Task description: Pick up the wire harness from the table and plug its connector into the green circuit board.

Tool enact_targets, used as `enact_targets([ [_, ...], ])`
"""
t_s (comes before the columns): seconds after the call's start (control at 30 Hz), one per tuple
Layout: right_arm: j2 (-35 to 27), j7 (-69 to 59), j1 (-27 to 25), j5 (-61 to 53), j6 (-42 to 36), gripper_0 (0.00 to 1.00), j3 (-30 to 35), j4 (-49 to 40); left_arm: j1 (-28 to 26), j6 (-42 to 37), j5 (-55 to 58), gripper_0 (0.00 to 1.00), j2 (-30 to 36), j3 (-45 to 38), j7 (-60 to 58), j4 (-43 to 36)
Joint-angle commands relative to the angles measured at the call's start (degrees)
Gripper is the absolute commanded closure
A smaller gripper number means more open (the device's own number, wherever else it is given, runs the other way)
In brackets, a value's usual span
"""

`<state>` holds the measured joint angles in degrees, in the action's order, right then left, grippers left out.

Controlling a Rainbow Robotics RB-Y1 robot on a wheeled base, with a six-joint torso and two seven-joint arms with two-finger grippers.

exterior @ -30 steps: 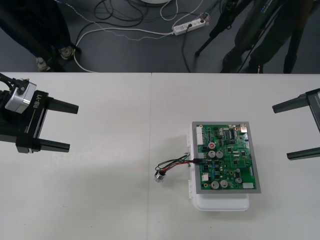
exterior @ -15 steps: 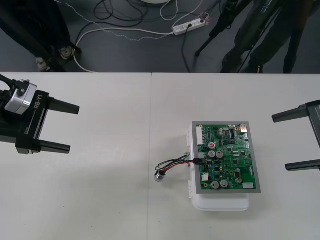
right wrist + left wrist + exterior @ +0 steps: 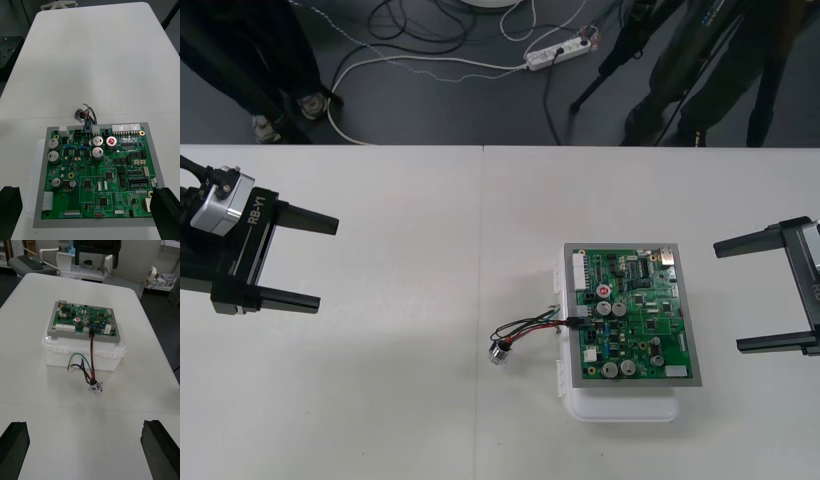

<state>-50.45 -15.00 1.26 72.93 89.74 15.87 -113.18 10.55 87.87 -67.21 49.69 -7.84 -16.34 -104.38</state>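
Item: small wire harness of thin red, black and green wires [image 3: 530, 327]. It lay at the left side of the green circuit board [image 3: 635, 318], which stood on a white plastic base [image 3: 625, 406] on the plain light table [image 3: 380, 410].
- Small black plug [image 3: 91, 335]: seated in the board's edge on the side facing the left arm, beside a white connector, with the red and black wires dropping from it over the base wall.
- Round metal socket with flange [image 3: 500, 351]: rested on the table just beside the base, at the wires' free end. A green wire looped loose near it.

Tool, left: black two-finger left gripper [image 3: 327, 262] – at the table's left side, well apart from the harness and pointing toward it. The fingers [image 3: 13, 450] were spread wide, holding nothing and touching nothing.

Tool, right: black two-finger right gripper [image 3: 727, 297] – at the table's right side, near the board's right edge but apart from it. The fingers [image 3: 165, 212] were spread wide with nothing between them. The board lay between this gripper and the harness.
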Motion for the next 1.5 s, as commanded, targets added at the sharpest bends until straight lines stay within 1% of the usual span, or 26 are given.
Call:
enact_targets([
  [0.03, 0.27, -0.12, -0.82, 1.69, 0.26, 0.0, 2.06, -3.27, -0.97, 2.13, 0.42, 0.13, 2.34, -1.56, 0.43, -1.79],
  [0.3, -0.08, -1.97, -0.82, 4.51, 0.26, 0.0, 2.15, -6.61, -0.97, 2.13, 0.42, 0.13, 2.34, -1.56, 0.43, -1.79],
  [0.9, -0.7, -3.28, -0.82, 6.18, 0.26, 0.0, 2.06, -6.96, -0.97, 2.13, 0.42, 0.12, 2.34, -1.56, 0.43, -1.79],
  [0.93, -0.7, -3.2, -0.82, 6.26, 0.26, 0.0, 2.06, -7.05, -2.56, 2.13, -0.37, 0.12, 0.93, -0.6, 0.35, -1.0],
  [1.23, -0.7, -3.2, -0.82, 6.44, 0.26, 0.0, 2.06, -6.96, -3.08, 2.13, -2.83, 0.12, 0.14, -0.86, -0.09, -0.91],
  [1.5, -0.7, -3.2, -0.82, 6.44, 0.26, 0.0, 2.06, -6.96, -5.98, 2.13, -2.92, 0.12, 0.14, -0.86, -1.41, -0.91],
])
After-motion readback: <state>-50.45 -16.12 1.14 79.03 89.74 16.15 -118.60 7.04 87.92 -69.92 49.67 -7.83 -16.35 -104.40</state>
